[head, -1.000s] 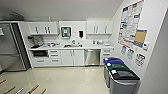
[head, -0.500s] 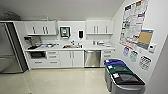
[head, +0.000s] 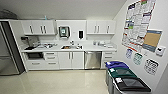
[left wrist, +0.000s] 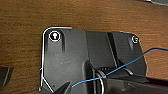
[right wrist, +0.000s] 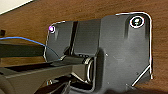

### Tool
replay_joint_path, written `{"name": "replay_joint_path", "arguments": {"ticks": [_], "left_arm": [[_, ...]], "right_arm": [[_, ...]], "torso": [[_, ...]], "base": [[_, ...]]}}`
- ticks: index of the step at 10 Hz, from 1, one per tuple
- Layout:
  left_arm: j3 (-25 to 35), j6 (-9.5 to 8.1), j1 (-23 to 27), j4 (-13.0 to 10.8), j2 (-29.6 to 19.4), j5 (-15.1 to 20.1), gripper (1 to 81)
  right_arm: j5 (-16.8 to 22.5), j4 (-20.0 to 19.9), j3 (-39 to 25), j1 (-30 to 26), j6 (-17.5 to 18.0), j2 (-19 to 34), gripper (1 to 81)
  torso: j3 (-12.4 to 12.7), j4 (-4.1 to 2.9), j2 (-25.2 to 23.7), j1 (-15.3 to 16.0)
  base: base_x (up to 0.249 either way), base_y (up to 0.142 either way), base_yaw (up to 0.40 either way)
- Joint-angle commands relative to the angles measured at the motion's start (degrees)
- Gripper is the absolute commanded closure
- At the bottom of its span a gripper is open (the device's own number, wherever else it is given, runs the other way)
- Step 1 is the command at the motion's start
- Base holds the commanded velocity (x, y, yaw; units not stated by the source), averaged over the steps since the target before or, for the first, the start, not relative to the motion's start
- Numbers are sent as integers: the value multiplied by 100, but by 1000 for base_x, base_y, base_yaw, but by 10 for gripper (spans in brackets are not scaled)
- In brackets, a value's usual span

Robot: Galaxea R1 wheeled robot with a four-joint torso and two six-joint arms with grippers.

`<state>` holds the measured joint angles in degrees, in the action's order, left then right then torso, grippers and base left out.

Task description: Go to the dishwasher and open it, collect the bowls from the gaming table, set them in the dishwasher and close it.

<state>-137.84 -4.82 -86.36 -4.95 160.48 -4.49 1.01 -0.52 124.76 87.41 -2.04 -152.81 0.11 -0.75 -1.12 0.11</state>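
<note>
The task looks barely begun: in the head view the dishwasher (head: 92, 60) sits at centre right of the frame, its steel-grey front shut under the white counter (head: 100, 48) between white cabinets (head: 71, 60), with open floor (head: 57, 83) before it, so opening it, fetching the bowls, loading and closing all seem left. That view alone gives the room, with the sink (head: 67, 47) at centre and the lidded bins (head: 125, 78) at lower right. Each wrist view gives a brown wood-grain surface (left wrist: 25, 30) beneath the robot's dark plate, and whether either claw is open or closed I cannot tell.
</note>
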Motion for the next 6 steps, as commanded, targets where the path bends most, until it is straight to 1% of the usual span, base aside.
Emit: {"name": "replay_joint_path", "arguments": {"ticks": [1,4,6], "left_arm": [[38,-28,308,-32,-68,255,10],[38,-28,308,-32,-76,256,10],[38,-28,308,-24,-68,264,10]], "right_arm": [[294,44,-76,-307,1,143,10],[294,52,-76,-307,1,143,10],[294,52,-76,-307,1,143,10]], "torso": [[0,0,0,0],[0,0,0,0],[0,0,0,2]], "base": [[240,0,0],[240,0,0],[211,0,0]]}}
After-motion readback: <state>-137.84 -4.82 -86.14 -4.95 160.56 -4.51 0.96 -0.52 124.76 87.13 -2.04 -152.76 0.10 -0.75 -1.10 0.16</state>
